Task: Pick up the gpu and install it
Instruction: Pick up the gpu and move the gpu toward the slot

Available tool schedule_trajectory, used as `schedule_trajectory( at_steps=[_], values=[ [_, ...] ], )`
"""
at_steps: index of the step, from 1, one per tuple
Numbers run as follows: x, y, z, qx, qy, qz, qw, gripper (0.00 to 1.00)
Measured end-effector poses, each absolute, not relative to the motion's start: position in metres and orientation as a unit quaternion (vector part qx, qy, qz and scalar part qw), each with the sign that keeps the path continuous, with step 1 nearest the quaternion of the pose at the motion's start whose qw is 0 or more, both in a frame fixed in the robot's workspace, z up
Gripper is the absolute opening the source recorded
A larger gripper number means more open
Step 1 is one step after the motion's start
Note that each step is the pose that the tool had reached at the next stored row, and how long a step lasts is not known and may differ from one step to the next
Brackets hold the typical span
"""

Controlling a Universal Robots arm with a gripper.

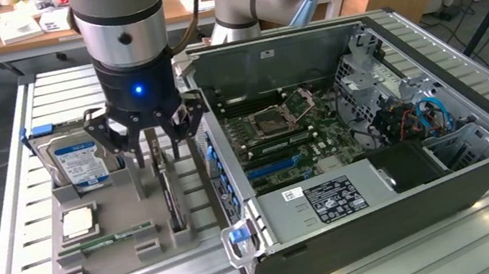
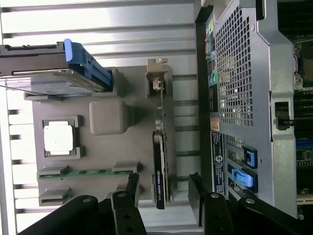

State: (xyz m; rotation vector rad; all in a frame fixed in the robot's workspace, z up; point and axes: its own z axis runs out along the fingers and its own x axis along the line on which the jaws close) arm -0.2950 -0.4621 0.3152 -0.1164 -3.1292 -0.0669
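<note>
From my station I see the gripper (image 1: pixel 149 142) hanging over the grey parts tray (image 1: pixel 110 208) in the left half of the exterior view. Its jaws are spread wide and hold nothing. In the wrist view one finger (image 2: pixel 131 188) shows on each side of the gpu (image 2: pixel 160 166), apart from it.

The gpu stands on its long edge in a slot along the tray's side nearest the computer case (image 1: pixel 483 174), directly under the gripper. It is a thin dark card with its metal bracket end seated in a tray post.

Most of the tray's other pockets are filled too. A hard drive (image 1: pixel 81 158) with a blue-white label stands upright at the tray's far end, upper left of centre in the exterior view. A square processor (image 1: pixel 77 221) lies flat in its recess, and a narrow green memory stick (image 1: pixel 116 237) lies in the groove below it.

The case lies open on the slatted table (image 1: pixel 436 254), filling the exterior view's right. Inside I see the motherboard (image 1: pixel 284 138) and a labelled power supply (image 1: pixel 326 197).
</note>
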Motion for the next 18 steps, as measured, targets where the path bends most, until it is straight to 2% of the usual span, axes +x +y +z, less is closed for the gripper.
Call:
schedule_trajectory(
  at_steps=[18],
  values=[
    [-0.295,-0.462,0.303,-0.029,-0.999,-0.018,0.005,0.53]
  ],
)
